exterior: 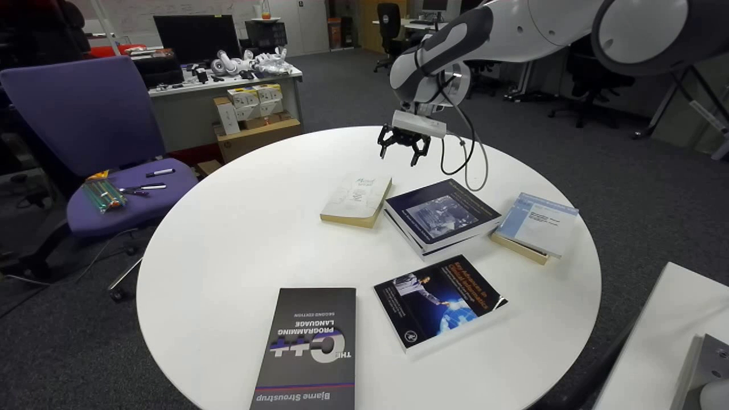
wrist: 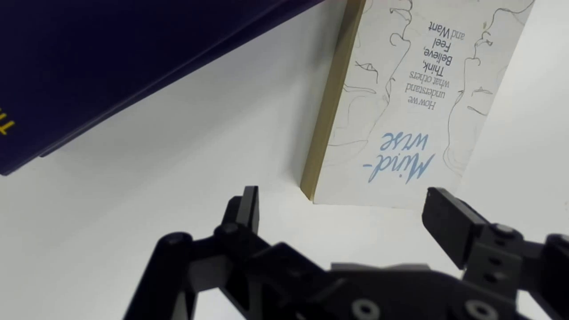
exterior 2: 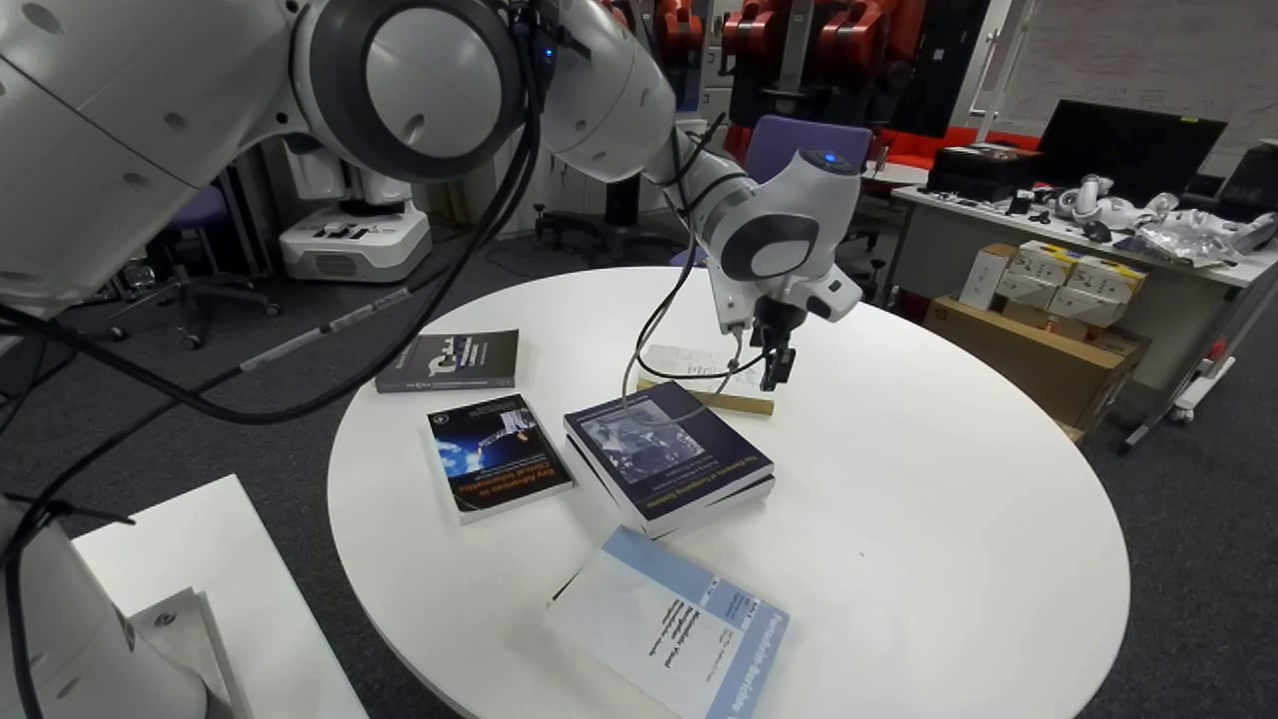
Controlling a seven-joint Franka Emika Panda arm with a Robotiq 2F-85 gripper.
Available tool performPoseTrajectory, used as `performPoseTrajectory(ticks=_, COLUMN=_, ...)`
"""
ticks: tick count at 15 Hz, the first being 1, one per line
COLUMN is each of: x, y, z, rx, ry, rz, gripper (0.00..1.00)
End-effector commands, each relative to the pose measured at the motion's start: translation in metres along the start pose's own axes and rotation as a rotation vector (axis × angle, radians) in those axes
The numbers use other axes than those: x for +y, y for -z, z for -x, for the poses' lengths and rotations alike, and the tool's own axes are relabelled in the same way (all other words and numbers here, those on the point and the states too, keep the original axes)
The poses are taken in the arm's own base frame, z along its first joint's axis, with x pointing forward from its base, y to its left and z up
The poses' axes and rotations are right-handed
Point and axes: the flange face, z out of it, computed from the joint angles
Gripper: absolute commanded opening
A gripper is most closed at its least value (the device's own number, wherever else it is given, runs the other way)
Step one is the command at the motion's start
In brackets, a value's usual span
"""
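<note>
C++ book (exterior: 310,347) is closest to the camera in an exterior view, just lying flat on the white table (exterior: 228,245). Gripper (exterior: 398,159) is properly wide, jaws well apart, hanging over the table near the title end of Mindwise (wrist: 413,111). Mindwise lies cover up right beside a stack of 2 books (exterior: 444,210), navy on top. Key Advances (exterior: 435,302) sits by the stack too.

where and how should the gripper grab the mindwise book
Probably pinch the Mindwise book at mid-spine, coming low from the side away from the dark blue book: pages show on the edge facing it, putting the spine opposite. It lies flat, so the spine may need lifting first.
</note>
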Motion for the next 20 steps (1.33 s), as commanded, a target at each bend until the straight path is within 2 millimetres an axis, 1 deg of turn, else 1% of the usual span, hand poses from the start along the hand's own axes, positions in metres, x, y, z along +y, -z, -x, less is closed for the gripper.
performPoseTrajectory(ticks=1, x=0.003, y=-0.019, z=-0.004, rx=-0.013, ry=-0.012, rz=0.011, gripper=1.0)
performPoseTrajectory(ticks=6, x=0.009, y=-0.058, z=-0.002, rx=-0.017, ry=-0.033, rz=0.017, gripper=1.0)
performPoseTrajectory(ticks=9, x=0.008, y=-0.072, z=-0.006, rx=0.036, ry=-0.066, rz=-0.004, gripper=1.0)
performPoseTrajectory(ticks=16, x=0.006, y=-0.087, z=-0.012, rx=0.113, ry=-0.139, rz=-0.028, gripper=1.0)
performPoseTrajectory(ticks=20, x=0.004, y=-0.088, z=-0.016, rx=0.15, ry=-0.173, rz=-0.046, gripper=1.0)
